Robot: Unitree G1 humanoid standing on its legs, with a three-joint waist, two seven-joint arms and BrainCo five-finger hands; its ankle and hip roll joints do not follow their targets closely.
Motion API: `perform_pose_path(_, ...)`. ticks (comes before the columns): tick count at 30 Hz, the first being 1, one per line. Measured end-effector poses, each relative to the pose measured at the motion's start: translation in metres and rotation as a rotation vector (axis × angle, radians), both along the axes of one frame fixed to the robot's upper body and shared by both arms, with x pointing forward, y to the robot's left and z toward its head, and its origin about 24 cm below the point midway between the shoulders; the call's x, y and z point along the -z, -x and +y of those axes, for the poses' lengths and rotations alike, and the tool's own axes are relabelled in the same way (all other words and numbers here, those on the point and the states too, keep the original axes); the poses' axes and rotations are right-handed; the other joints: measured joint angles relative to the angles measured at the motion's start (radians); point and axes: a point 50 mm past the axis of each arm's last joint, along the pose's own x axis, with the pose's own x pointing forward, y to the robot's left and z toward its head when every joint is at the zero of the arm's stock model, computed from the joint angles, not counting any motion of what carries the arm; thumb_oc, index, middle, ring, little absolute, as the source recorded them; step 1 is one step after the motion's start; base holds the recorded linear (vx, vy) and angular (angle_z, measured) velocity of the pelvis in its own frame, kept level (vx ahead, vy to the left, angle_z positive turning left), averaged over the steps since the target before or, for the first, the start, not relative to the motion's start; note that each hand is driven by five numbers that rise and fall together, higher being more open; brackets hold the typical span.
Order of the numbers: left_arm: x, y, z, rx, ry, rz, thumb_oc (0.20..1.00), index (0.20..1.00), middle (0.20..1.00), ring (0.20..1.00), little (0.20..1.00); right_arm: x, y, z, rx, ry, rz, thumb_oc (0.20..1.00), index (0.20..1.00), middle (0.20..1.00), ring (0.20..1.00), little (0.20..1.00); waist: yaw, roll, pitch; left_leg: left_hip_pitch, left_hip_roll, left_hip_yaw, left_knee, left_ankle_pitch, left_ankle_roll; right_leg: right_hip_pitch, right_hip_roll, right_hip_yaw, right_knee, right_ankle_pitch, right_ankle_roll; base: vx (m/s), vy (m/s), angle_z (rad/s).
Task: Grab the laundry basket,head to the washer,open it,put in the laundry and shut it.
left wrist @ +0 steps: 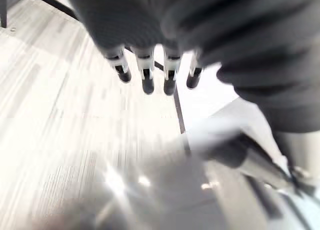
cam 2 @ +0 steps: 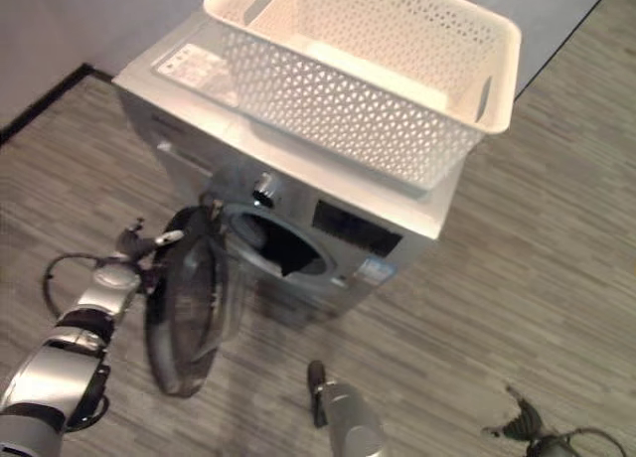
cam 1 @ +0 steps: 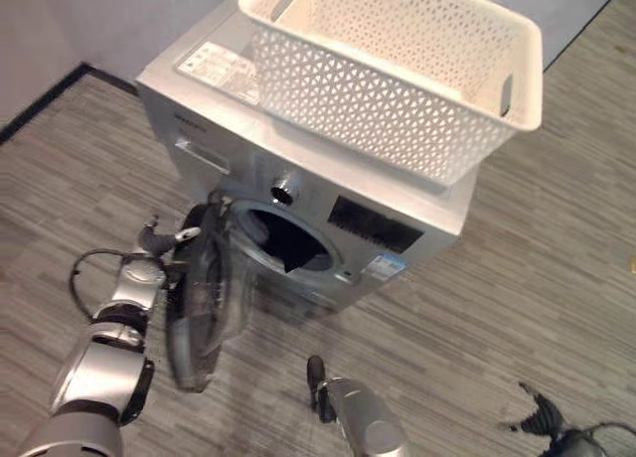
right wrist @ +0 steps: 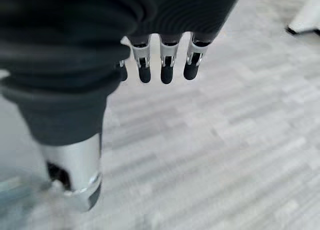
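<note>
- The laundry basket (cam 1: pixel 397 70), white plastic with perforated walls and slot handles, sits upright on top of the washer, set back slightly from its front edge.
- The washer (cam 1: pixel 298 194) is a silver-grey front loader on the wood-pattern floor.
- Its round door (cam 1: pixel 204 298) hangs swung wide open, and the drum opening (cam 1: pixel 288 240) looks dark.

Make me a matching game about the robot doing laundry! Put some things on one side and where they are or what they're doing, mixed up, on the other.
Things:
1. white plastic lattice laundry basket
2. round glass washer door
3. left hand
4. right hand

States:
A. hanging over the striped grey floor, holding nothing
B. swung open
C. standing on top of the silver washer
D. at the open door's edge

Pairs: 1-C, 2-B, 3-D, 4-A
</note>
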Motion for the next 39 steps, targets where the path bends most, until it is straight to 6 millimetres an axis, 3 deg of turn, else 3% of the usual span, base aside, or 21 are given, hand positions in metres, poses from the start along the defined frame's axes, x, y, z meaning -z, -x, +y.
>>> perform_pose_path(1, 0.002, -0.002, -0.006, 0.015, 0.006, 0.0, 1.0, 1.0, 1.0, 1.0, 1.0, 0.001, 0.001, 0.004, -0.006, -0.011, -0.002, 1.0, 1.0, 1.0, 1.0, 1.0, -0.001, 0.018, -0.014, -0.02, -0.011, 0.008, -0.013, -0.04, -0.003, -0.023, -0.02, 0.001, -0.002, 0.004, 0.023, -0.05, 0.113, 0.12)
perform_pose_path(3, 0.015, 0.004, -0.01, 0.019, 0.018, 0.032, 1.0, 1.0, 1.0, 1.0, 1.0, 0.004, 0.003, 0.011, -0.016, -0.038, -0.005, 1.0, 1.0, 1.0, 1.0, 1.0, 0.003, 0.016, -0.044, -0.039, -0.058, 0.001, -0.015, -0.035, 0.021, -0.038, -0.053, 0.027, -0.02, 0.027, 0.064, -0.03, 0.073, 0.04)
perform_pose_path(7, 0.06, 0.028, -0.025, 0.027, 0.1, 0.138, 1.0, 1.0, 1.0, 1.0, 1.0, 0.005, 0.004, 0.017, -0.042, -0.064, -0.003, 1.0, 1.0, 1.0, 1.0, 1.0, 0.004, 0.062, -0.105, -0.053, -0.073, 0.004, -0.018, -0.034, 0.033, -0.038, -0.064, 0.041, -0.057, 0.046, 0.096, 0.0, 0.069, -0.05)
perform_pose_path(9, 0.082, 0.035, -0.062, 0.065, 0.276, 0.145, 1.0, 1.0, 1.0, 1.0, 1.0, 0.005, -0.001, 0.019, -0.042, -0.07, -0.018, 1.0, 1.0, 1.0, 1.0, 1.0, 0.004, 0.071, -0.112, -0.051, -0.07, 0.005, -0.018, -0.031, 0.038, -0.045, -0.062, 0.04, -0.048, 0.045, 0.095, 0.03, 0.074, -0.01)
perform_pose_path(11, 0.1, 0.042, -0.115, 0.125, 0.478, 0.144, 1.0, 1.0, 1.0, 1.0, 1.0, 0.005, -0.007, 0.023, -0.048, -0.077, -0.03, 1.0, 1.0, 1.0, 1.0, 1.0, 0.003, 0.069, -0.111, -0.047, -0.069, 0.006, -0.018, -0.031, 0.039, -0.045, -0.06, 0.04, -0.043, 0.043, 0.093, 0.0, 0.0, 0.0)
perform_pose_path(12, 0.105, 0.046, -0.147, 0.045, 0.657, 0.084, 1.0, 1.0, 1.0, 1.0, 1.0, 0.005, -0.011, 0.026, -0.056, -0.087, -0.04, 1.0, 1.0, 1.0, 1.0, 1.0, 0.001, 0.06, -0.107, -0.047, -0.072, 0.006, -0.016, -0.03, 0.039, -0.048, -0.063, 0.041, -0.033, 0.04, 0.09, 0.0, -0.022, 0.04)
perform_pose_path(16, 0.098, 0.042, -0.173, 0.107, 0.779, 0.054, 1.0, 1.0, 1.0, 1.0, 1.0, 0.004, -0.02, 0.031, -0.088, -0.086, -0.057, 1.0, 1.0, 1.0, 1.0, 1.0, -0.012, 0.046, -0.102, -0.052, -0.078, 0.006, -0.013, -0.029, 0.041, -0.068, -0.064, 0.046, -0.003, 0.026, 0.087, -0.03, -0.023, -0.01)
perform_pose_path(18, 0.086, 0.03, -0.189, 0.146, 0.806, 0.035, 1.0, 1.0, 1.0, 1.0, 1.0, -0.01, -0.041, 0.041, -0.138, -0.091, -0.156, 1.0, 1.0, 1.0, 1.0, 1.0, -0.058, 0.013, -0.086, -0.059, -0.089, 0.026, -0.013, -0.031, 0.041, -0.106, -0.063, 0.069, 0.026, 0.023, 0.087, -0.02, -0.028, -0.23)
perform_pose_path(20, 0.078, 0.017, -0.188, 0.161, 0.745, 0.047, 1.0, 1.0, 1.0, 1.0, 1.0, -0.022, -0.055, 0.049, -0.187, -0.102, -0.228, 1.0, 1.0, 1.0, 1.0, 1.0, -0.089, -0.01, -0.085, -0.068, -0.093, 0.061, -0.013, -0.036, 0.034, -0.143, -0.049, 0.098, 0.026, 0.024, 0.089, 0.01, -0.061, -0.56)
perform_pose_path(21, 0.063, 0.002, -0.175, 0.145, 0.676, 0.028, 1.0, 1.0, 1.0, 1.0, 1.0, -0.032, -0.065, 0.055, -0.224, -0.107, -0.287, 1.0, 1.0, 1.0, 1.0, 1.0, -0.127, -0.032, -0.074, -0.07, -0.09, 0.093, -0.013, -0.038, 0.03, -0.165, -0.036, 0.115, 0.021, 0.032, 0.089, 0.03, -0.081, -0.63)
perform_pose_path(23, 0.045, -0.011, -0.167, 0.172, 0.606, -0.01, 1.0, 1.0, 1.0, 1.0, 1.0, -0.034, -0.064, 0.054, -0.225, -0.098, -0.298, 1.0, 1.0, 1.0, 1.0, 1.0, -0.162, -0.039, -0.067, -0.071, -0.08, 0.115, -0.013, -0.035, 0.022, -0.175, -0.009, 0.121, 0.019, 0.041, 0.08, 0.01, -0.082, -0.49)
perform_pose_path(27, 0.027, -0.023, -0.132, 0.104, 0.47, -0.026, 1.0, 1.0, 1.0, 1.0, 1.0, -0.022, -0.04, 0.038, -0.186, -0.062, -0.201, 1.0, 1.0, 1.0, 1.0, 1.0, -0.165, -0.013, -0.047, -0.09, -0.055, 0.146, -0.013, -0.032, 0.018, -0.216, 0.024, 0.13, 0.021, 0.049, 0.069, 0.01, -0.081, -0.26)
perform_pose_path(30, 0.016, -0.028, -0.134, 0.143, 0.437, -0.072, 1.0, 1.0, 1.0, 1.0, 1.0, -0.009, -0.026, 0.031, -0.136, -0.056, -0.137, 1.0, 1.0, 1.0, 1.0, 1.0, -0.146, 0.023, -0.022, -0.111, -0.045, 0.14, -0.013, -0.025, 0.007, -0.226, 0.025, 0.107, 0.023, 0.042, 0.068, 0.0, -0.094, 0.13)
perform_pose_path(33, 0.015, -0.022, -0.152, 0.243, 0.433, -0.131, 1.0, 1.0, 1.0, 1.0, 1.0, -0.006, -0.022, 0.029, -0.109, -0.053, -0.136, 1.0, 1.0, 1.0, 1.0, 1.0, -0.101, 0.047, -0.008, -0.112, -0.042, 0.135, -0.012, -0.021, 0.005, -0.225, 0.026, 0.103, 0.028, 0.031, 0.076, -0.01, -0.095, 0.04)
perform_pose_path(37, 0.03, 0.015, -0.169, 0.373, 0.486, -0.248, 1.0, 1.0, 1.0, 1.0, 1.0, 0.009, -0.014, 0.044, -0.062, -0.117, -0.131, 1.0, 1.0, 1.0, 1.0, 1.0, -0.066, 0.052, 0.001, -0.105, -0.02, 0.084, -0.009, -0.007, 0.0, -0.205, 0.027, 0.078, 0.037, 0.005, 0.06, 0.03, -0.153, 0.17)
perform_pose_path(39, 0.046, 0.037, -0.152, 0.342, 0.524, -0.249, 1.0, 1.0, 1.0, 1.0, 1.0, 0.019, -0.019, 0.057, -0.032, -0.16, -0.135, 1.0, 1.0, 1.0, 1.0, 1.0, -0.012, 0.034, -0.002, -0.093, -0.006, 0.058, 0.031, 0.01, 0.008, -0.179, 0.044, 0.064, 0.038, -0.015, 0.045, 0.07, -0.209, -0.06)
